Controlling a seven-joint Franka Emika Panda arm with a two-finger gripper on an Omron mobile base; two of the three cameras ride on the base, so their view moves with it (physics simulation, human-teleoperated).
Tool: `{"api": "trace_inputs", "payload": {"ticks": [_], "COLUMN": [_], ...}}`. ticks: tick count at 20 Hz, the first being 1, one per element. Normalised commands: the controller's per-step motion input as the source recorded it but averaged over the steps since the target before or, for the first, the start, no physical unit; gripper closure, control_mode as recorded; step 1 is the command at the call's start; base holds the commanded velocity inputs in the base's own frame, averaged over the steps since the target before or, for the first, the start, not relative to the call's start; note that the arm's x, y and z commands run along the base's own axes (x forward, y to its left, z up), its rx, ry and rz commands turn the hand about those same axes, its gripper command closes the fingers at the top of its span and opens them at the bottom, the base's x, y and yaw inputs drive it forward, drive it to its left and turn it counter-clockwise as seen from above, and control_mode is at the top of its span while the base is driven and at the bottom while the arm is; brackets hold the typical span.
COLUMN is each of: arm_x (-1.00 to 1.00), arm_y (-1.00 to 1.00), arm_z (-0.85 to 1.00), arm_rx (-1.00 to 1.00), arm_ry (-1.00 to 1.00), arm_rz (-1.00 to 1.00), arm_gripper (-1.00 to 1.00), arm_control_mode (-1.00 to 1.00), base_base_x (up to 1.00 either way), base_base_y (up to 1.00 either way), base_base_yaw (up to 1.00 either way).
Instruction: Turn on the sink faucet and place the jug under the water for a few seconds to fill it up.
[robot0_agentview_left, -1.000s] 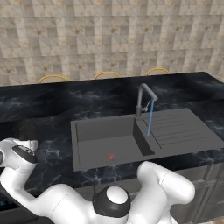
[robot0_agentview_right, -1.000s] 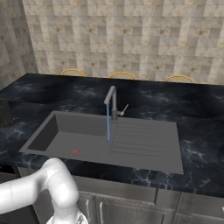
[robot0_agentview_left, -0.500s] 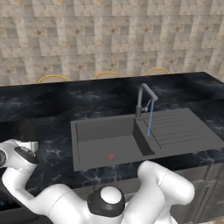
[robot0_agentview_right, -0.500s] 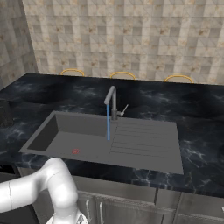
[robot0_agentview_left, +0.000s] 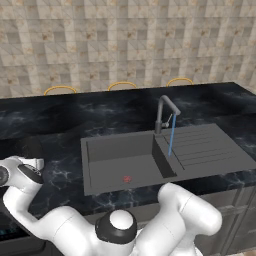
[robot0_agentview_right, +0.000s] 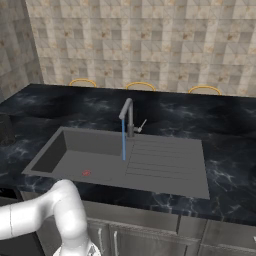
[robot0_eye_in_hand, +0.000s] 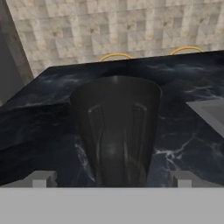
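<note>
- Jaws stand wide apart with nothing between them gripped; in the hand view the gripper (robot0_eye_in_hand: 111, 177) has its 2 fingertips (robot0_eye_in_hand: 41, 178) either side of the jug (robot0_eye_in_hand: 114, 131), neither touching it.
- Jug sits upright on the black counter (robot0_eye_in_hand: 183, 144), close in front of the hand and centred between the tips; from the right base view it shows as a dark shape at the far left edge (robot0_agentview_right: 6, 129), well apart from the sink (robot0_agentview_right: 165, 170).
- Faucet (robot0_agentview_left: 164, 112) is already running: water (robot0_agentview_left: 171, 136) falls in 1 thin stream that seems to land by the basin's edge, at the drainboard.
- Step in hand, as I judge it: grasp the jug. Push forward until the tips pass its widest part, keeping the hand level, then close squarely.
- Its wall tapers downward, so a low grip may slip; take it around mid-height.
- After lifting, carry it upright, clear of the basin rim, and set its mouth directly under the stream rather than beside it.
</note>
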Motion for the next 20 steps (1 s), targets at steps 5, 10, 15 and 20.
{"api": "trace_inputs", "payload": {"ticks": [5, 10, 15, 20], "arm_x": [0.21, 0.21, 0.18, 0.12], "arm_y": [0.00, 0.00, 0.00, 0.00], "arm_z": [-0.09, -0.14, -0.13, -0.12], "arm_rx": [0.00, 0.00, 0.00, 0.00], "arm_ry": [0.01, 0.02, 0.01, 0.01], "arm_rz": [0.00, 0.00, 0.00, 0.00], "arm_gripper": [-1.00, -1.00, -1.00, -1.00], "arm_control_mode": [-1.00, -1.00, -1.00, -1.00], "base_base_x": [0.00, 0.00, 0.00, 0.00], "base_base_y": [0.00, 0.00, 0.00, 0.00], "base_base_yaw": [0.00, 0.00, 0.00, 0.00]}}
